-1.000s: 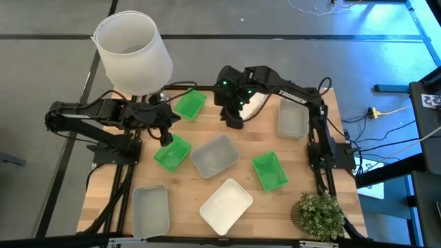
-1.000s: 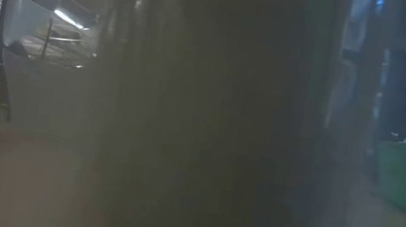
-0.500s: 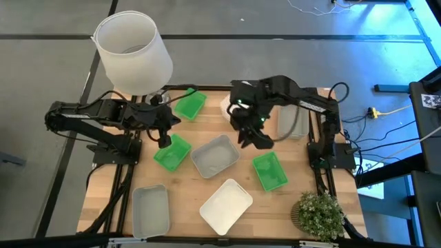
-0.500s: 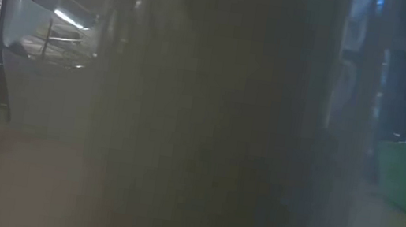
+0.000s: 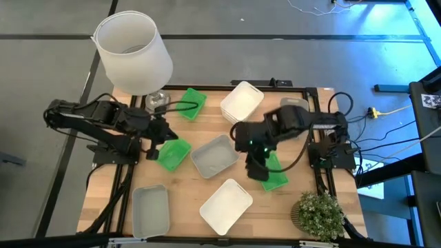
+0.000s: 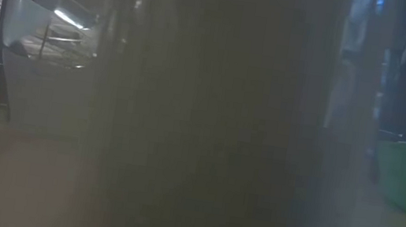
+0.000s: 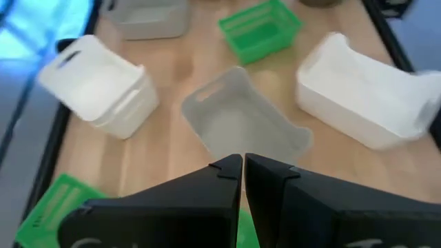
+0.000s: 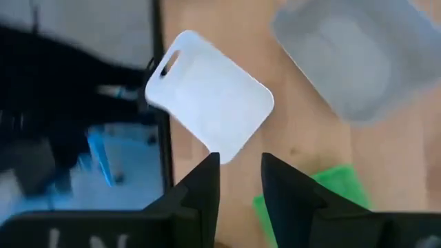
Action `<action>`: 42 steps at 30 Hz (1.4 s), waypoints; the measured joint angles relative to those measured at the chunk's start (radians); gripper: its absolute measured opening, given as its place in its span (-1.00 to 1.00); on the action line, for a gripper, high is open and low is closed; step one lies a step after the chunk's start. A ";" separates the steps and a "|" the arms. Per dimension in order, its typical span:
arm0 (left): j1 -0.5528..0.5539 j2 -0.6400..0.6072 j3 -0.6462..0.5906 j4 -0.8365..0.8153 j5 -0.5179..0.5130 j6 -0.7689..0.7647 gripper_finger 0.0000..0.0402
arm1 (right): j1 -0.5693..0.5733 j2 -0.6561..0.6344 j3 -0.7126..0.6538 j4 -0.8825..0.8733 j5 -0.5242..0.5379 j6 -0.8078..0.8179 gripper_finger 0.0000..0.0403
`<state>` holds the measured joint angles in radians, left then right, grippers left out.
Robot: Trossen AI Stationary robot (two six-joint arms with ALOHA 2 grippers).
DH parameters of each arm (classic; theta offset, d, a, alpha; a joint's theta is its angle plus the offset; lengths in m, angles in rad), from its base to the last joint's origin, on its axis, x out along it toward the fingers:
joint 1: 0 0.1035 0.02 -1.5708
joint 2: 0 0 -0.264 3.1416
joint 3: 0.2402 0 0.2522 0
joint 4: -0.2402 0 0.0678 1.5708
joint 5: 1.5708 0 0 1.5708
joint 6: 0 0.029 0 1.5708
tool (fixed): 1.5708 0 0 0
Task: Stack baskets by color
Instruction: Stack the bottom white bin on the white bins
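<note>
With its fingers apart, the right claw hovered over the green basket near the tabletop's right edge, seemingly light, stiff, slick plastic best pinched by its rim.

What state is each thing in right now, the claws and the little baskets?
Left gripper, shut, by the left green basket.
Right gripper, open, above the right green basket.
White baskets at the far edge, apparently nested.
Centre grey basket, upright, empty, unstacked.
Near white basket, upright, empty, unstacked.
</note>
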<state>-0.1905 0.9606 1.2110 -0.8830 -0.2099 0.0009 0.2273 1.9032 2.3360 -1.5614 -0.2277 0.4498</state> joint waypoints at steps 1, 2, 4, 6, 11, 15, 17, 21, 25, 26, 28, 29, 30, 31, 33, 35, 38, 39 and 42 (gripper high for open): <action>-0.007 -0.003 0.000 -0.006 0.015 0.005 -0.94 | 0.016 0.003 0.000 0.007 0.025 0.084 -0.48; -0.014 -0.007 0.000 -0.007 0.030 0.008 -0.94 | 0.033 0.005 0.000 0.007 0.046 0.165 -0.48; -0.029 -0.020 0.000 -0.028 0.055 0.010 -0.94 | 0.060 0.017 0.001 0.014 0.076 0.286 -0.48; -0.046 -0.036 0.000 -0.033 0.075 0.010 -0.94 | 0.087 0.035 0.001 0.017 0.111 0.378 -0.48; -0.085 -0.081 0.000 -0.053 0.075 0.011 -0.94 | 0.121 0.110 0.000 0.016 0.148 0.596 -0.48; -0.106 -0.122 0.000 -0.057 0.074 0.011 -0.94 | 0.120 0.181 0.000 0.018 0.228 0.687 -0.48; -0.112 -0.140 0.000 -0.060 0.075 0.011 -0.94 | 0.119 0.222 0.000 0.018 0.237 0.714 -0.48; -0.118 -0.173 0.000 -0.061 0.074 0.011 -0.94 | 0.118 0.302 0.000 0.017 0.226 0.720 -0.50; -0.118 -0.195 0.000 -0.067 0.074 0.011 -0.94 | 0.112 0.367 0.000 0.019 0.181 0.702 -0.51; -0.118 -0.200 0.000 -0.069 0.074 0.011 -0.94 | 0.112 0.381 0.000 0.019 0.169 0.699 -0.51; -0.118 -0.205 0.000 -0.070 0.074 0.011 -0.94 | 0.109 0.408 0.000 0.018 0.158 0.694 -0.51; -0.118 -0.205 0.000 -0.070 0.074 0.011 -0.94 | 0.108 0.419 0.000 0.017 0.158 0.694 -0.51; -0.118 -0.207 0.000 -0.070 0.074 0.011 -0.94 | 0.107 0.429 0.000 0.017 0.158 0.688 -0.51; -0.118 -0.210 0.000 -0.070 0.074 0.011 -0.94 | 0.104 0.438 0.000 0.016 0.158 0.671 -0.51; -0.118 -0.211 0.000 -0.070 0.074 0.011 -0.94 | 0.102 0.457 0.000 0.009 0.158 0.648 -0.51; -0.118 -0.211 0.000 -0.070 0.074 0.011 -0.94 | 0.099 0.475 0.000 0.002 0.168 0.623 -0.51; -0.118 -0.211 0.000 -0.070 0.074 0.011 -0.94 | 0.092 0.491 0.000 -0.012 0.173 0.596 -0.51; -0.118 -0.211 0.000 -0.070 0.074 0.011 -0.94 | 0.089 0.496 0.000 -0.011 0.174 0.590 -0.51; -0.118 -0.210 0.000 -0.070 0.074 0.011 -0.94 | 0.083 0.501 -0.004 -0.007 0.180 0.571 -0.51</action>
<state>-0.3084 0.7502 1.2110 -0.9535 -0.1360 0.0120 0.3099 2.4042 2.3318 -1.5681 -0.0475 1.0213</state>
